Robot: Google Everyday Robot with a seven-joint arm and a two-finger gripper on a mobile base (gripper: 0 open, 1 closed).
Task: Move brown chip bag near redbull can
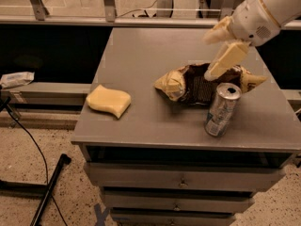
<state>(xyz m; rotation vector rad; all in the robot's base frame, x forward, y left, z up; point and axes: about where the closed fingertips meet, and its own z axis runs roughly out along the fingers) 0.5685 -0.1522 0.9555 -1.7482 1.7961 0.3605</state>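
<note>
The brown chip bag (pixel 195 84), crumpled dark foil with pale yellow ends, lies on the grey cabinet top (pixel 141 55) right of centre. The redbull can (pixel 222 109), slim and silver with a pull-tab top, stands upright just in front of the bag's right half, almost touching it. My gripper (pixel 209 58) hangs above the bag's upper edge on the white arm that comes in from the upper right. Its cream fingers (pixel 226 59) are spread apart, open and empty. The lower finger's tip is close over the bag.
A plain yellow wavy sponge (pixel 108 100) lies near the cabinet's front left. The cabinet has drawers (pixel 181 180) below. A black cable and stand leg (pixel 47 182) lie on the speckled floor at left. A rail (pixel 141 20) runs behind.
</note>
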